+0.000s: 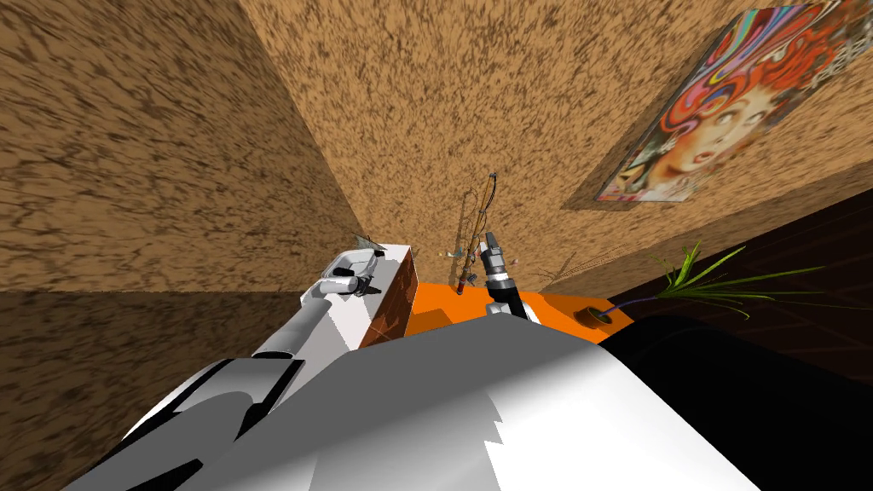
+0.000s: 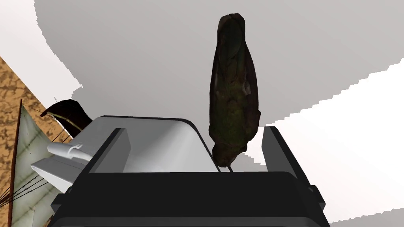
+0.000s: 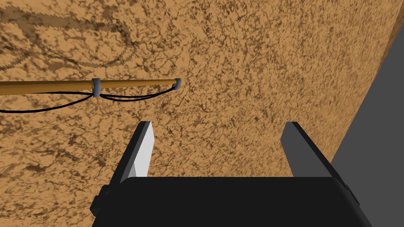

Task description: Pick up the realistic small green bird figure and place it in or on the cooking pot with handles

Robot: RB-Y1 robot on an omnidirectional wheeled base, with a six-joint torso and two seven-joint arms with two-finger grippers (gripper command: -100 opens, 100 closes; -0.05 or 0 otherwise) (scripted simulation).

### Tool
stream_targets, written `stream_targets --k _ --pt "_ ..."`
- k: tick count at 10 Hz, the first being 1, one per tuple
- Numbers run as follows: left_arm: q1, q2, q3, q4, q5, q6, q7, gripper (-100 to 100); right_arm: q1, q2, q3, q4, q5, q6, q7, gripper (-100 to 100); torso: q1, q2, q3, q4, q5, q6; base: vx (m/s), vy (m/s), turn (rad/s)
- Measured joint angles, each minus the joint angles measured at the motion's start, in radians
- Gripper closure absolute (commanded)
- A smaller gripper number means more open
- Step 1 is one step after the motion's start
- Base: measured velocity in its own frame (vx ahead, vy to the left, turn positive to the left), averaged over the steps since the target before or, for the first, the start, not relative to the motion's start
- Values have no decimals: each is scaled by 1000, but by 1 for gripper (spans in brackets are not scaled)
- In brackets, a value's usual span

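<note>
So the robot is at the grab step. The left gripper [image 2: 195, 132] hangs over the white top [image 1: 394, 264] of a brown-sided box, its fingers [image 2: 114, 151] spread wide, and the dark green bird figure [image 2: 232, 98] lies on that top between them. It stretches out toward 12 o'clock from the gripper's body and sits clearly nearer one blade than the other, touching neither as far as the left wrist view tells. To do this well, the hand probably wants a small sideways nudge first so both blades meet the bird's fat middle together. Otherwise one blade likely shoves it across the smooth top. Heads up: a grey slab with a dark rim [image 2: 150, 142] also sits between the blades next to the bird and could get caught in the squeeze. The right gripper [image 3: 217, 124] is at about 3 o'clock from the left one, pointing up with its fingers [image 3: 144, 149] apart and nothing in them. Count: one bird, two grippers, one fishing rod [image 1: 467, 247], one model sailboat [image 2: 23, 157], one poster [image 1: 725, 102] and one orange table [image 1: 452, 303]. One dark round vessel [image 1: 592, 317] sits at 4 o'clock from the right gripper with a leafy stem coming out of it. Can't tell if that's the pot.
</note>
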Motion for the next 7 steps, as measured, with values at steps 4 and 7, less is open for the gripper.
stream_targets --k 4,7 --pt "-35 -2 -12 100 27 70 -26 -100 0 0 0 0 0 0 0 0 1 -1 -1 0 0 0 36 57 -88" --pt "-48 -11 -19 170 48 110 -52 -100 0 0 0 0 0 0 0 0 0 -3 -2 -1 0 0 53 49 -89"
